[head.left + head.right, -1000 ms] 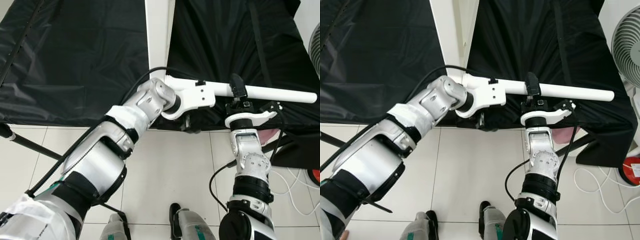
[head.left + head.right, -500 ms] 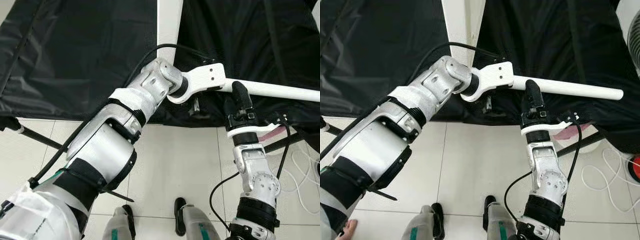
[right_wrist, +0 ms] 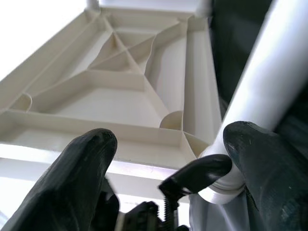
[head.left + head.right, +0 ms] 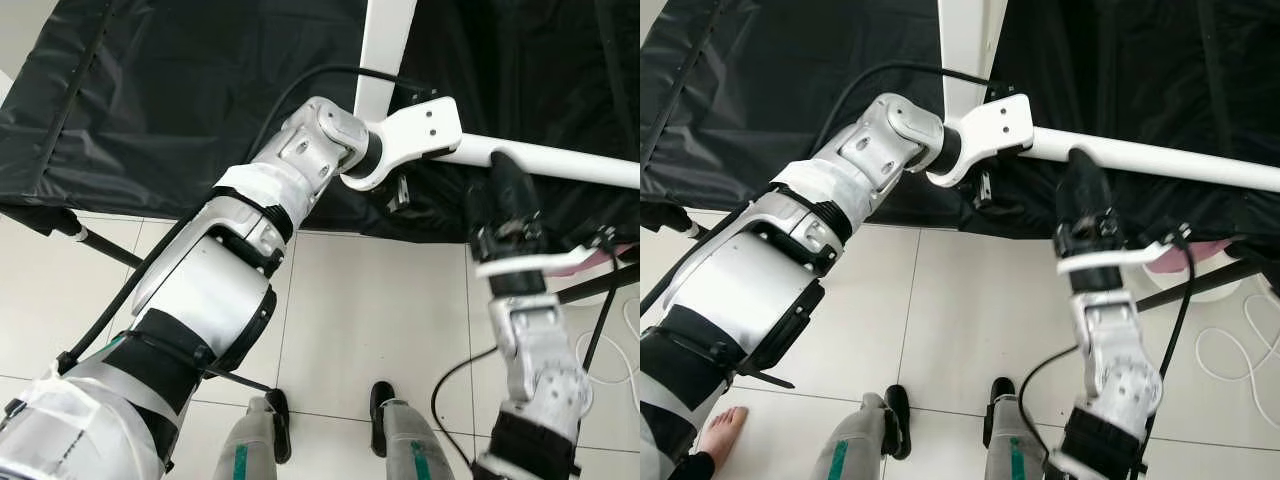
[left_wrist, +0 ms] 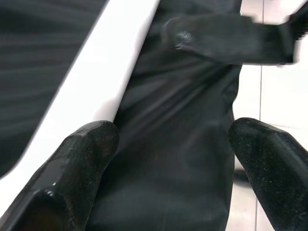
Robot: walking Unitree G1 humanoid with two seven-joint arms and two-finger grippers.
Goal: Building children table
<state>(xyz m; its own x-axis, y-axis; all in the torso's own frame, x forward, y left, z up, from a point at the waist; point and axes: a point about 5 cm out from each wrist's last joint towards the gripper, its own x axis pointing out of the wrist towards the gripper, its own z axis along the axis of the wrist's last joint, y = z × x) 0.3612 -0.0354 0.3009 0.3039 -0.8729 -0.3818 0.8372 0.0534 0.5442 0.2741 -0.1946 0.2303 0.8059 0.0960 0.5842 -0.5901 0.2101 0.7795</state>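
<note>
Floor: pale square tiles (image 4: 340,330) with thin grey grout lines, evenly lit. Backdrop: black sheeting (image 4: 190,110), creased and faintly glossy, draped across the far side, its near edge high above the tiles. Dark pole (image 4: 100,245) slanting out from under the sheeting at the robot's left. White cable (image 4: 1225,345) looped on the tiles at the right. Bare foot (image 4: 722,425) of a person at the lower left

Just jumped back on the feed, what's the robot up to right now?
It is working on a white table leg that runs sideways in front of black sheeting. The left gripper sits at the leg's near end, fingers spread beside it. The right gripper reaches up from below, fingers open, with the leg against one finger and the table's ribbed white underside ahead. A person's bare foot stands on the tiled floor.
</note>
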